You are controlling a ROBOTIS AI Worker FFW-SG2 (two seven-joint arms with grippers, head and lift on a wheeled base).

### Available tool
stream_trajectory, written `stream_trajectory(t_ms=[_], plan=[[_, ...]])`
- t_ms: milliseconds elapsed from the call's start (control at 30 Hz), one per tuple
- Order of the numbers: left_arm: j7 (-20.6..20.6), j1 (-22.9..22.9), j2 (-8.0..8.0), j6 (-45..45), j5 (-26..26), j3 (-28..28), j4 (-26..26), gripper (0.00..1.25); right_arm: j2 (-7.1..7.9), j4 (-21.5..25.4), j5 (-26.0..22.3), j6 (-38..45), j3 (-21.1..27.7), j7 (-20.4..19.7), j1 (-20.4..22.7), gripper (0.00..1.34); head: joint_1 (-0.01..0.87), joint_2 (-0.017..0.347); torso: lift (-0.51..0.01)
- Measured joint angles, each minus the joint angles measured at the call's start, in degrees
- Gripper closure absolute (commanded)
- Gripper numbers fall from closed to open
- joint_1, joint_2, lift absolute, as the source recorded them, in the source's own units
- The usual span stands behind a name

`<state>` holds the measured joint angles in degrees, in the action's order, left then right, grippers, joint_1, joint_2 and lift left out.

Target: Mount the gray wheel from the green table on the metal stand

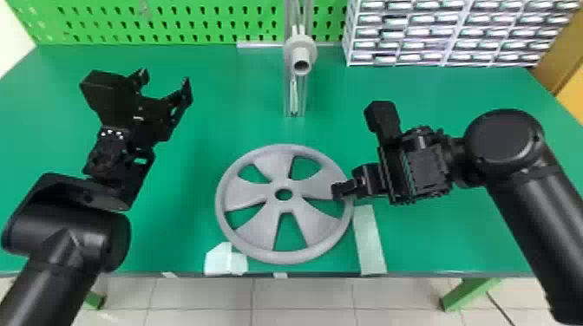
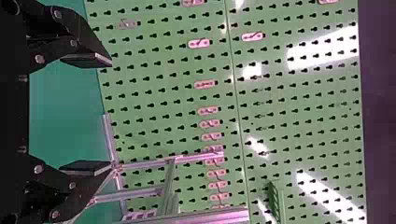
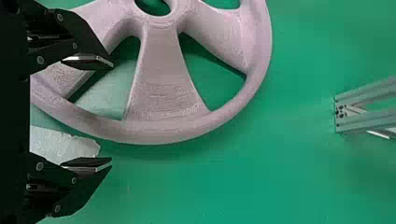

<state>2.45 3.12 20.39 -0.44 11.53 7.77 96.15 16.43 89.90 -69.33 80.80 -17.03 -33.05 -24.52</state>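
The gray wheel (image 1: pixel 271 234) lies flat near the front of the green table (image 1: pixel 208 108). Behind it stands the metal stand (image 1: pixel 294 97), with a gray hub facing forward. My right gripper (image 1: pixel 340 190) is over the wheel's right rim; in the right wrist view my right gripper (image 3: pixel 112 114) is open, the wheel's rim (image 3: pixel 159 135) showing beyond and between its fingers. Open and holding nothing, my left gripper (image 1: pixel 167 82) is above the table's left side; the left wrist view shows the left gripper (image 2: pixel 112 114) facing the pegboard.
A green pegboard (image 1: pixel 173 26) rises along the back edge, beside a rack of small drawers (image 1: pixel 442 32) at back right. Pale tape pieces (image 1: pixel 369 240) lie on the table right of the wheel, with another tape patch (image 1: pixel 219 260) at its front left.
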Motion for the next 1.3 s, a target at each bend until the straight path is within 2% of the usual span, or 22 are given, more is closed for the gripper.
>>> stream_trajectory(t_ms=[567,1100,1300], plan=[[2.3,1.6,3.46,0.0,2.3,3.2,0.0,0.47,0.95,-4.5,-3.0,-1.4,-5.1,0.0,-3.3,0.53,0.867,0.052,-0.100],[2.5,2.0,4.04,-0.1,2.5,3.7,0.0,0.47,1.87,-6.3,-4.7,-1.5,-7.4,0.0,-4.2,0.55,0.867,0.052,-0.100],[2.7,2.1,4.04,-0.3,2.5,3.7,0.0,0.47,2.17,-6.7,-5.1,-1.5,-8.1,0.0,-4.5,0.69,0.867,0.052,-0.100]])
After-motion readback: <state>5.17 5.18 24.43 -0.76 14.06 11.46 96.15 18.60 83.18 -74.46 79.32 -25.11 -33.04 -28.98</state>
